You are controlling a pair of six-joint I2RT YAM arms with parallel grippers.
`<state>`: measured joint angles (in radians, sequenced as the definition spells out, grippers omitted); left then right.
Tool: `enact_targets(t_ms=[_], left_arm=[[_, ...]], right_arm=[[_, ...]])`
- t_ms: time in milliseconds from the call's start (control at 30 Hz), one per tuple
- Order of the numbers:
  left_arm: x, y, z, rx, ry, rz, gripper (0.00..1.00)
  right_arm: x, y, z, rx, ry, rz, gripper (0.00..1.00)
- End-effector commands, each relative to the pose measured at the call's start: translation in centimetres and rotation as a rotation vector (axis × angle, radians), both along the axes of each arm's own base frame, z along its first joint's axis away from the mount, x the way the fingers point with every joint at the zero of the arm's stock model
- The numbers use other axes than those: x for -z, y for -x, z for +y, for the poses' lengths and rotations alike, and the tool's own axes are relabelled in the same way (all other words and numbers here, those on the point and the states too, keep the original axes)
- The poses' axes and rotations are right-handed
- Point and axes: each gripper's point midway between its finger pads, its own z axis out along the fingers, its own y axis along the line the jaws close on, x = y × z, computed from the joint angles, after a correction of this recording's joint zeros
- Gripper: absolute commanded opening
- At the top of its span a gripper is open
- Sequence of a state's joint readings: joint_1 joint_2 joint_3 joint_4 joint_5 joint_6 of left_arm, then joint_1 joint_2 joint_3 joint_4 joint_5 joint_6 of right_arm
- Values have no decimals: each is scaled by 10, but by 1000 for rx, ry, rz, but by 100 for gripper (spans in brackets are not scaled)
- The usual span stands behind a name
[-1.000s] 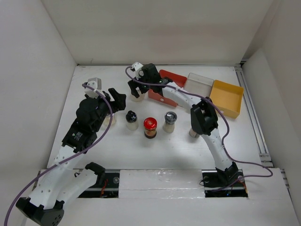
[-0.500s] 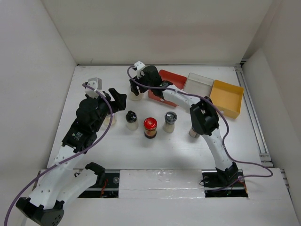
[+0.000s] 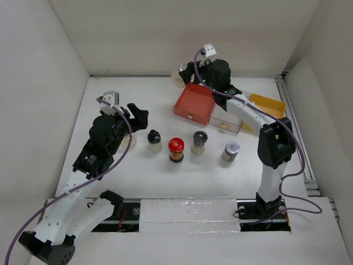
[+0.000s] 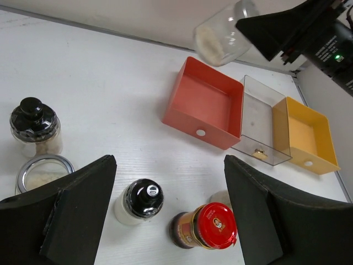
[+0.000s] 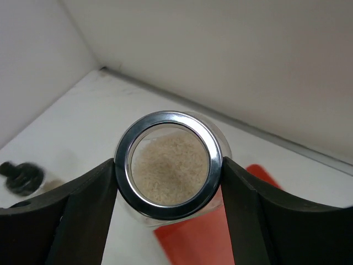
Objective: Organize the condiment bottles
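Condiment bottles: from the top view we count four in a row on the table: a black-capped bottle (image 3: 154, 141), a red-lidded jar (image 3: 176, 149), a dark-topped shaker (image 3: 199, 142) and a silver-lidded jar (image 3: 231, 150). A fifth, the clear jar (image 3: 178, 77), is up off the table in the right gripper (image 3: 186, 72), near the back wall beyond the red tray (image 3: 193, 102).

The left wrist view adds two that the left arm mostly covers from above: a black-capped jar (image 4: 34, 124) and, just beside it, a silver-ringed jar (image 4: 43, 171). It also shows the clear jar tilted, with pale grains lying along its lower side.

In the right wrist view we look straight at that jar's silver rim, pale grains behind it, with both fingers (image 5: 83, 221) pressed against its sides.

The left gripper (image 4: 169, 165) has its fingers spread wide and holds nothing.
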<state>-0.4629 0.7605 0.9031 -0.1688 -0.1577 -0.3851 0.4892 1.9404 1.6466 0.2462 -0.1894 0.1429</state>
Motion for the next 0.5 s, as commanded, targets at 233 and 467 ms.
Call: enact_targets(t_ms=[233, 467], left_arm=[[-13, -2, -1, 7, 15, -49, 75], [-13, -2, -1, 7, 15, -49, 75]], right_arm=[[11, -53, -72, 183, -3, -17, 52], [42, -70, -70, 193, 71, 12, 52]])
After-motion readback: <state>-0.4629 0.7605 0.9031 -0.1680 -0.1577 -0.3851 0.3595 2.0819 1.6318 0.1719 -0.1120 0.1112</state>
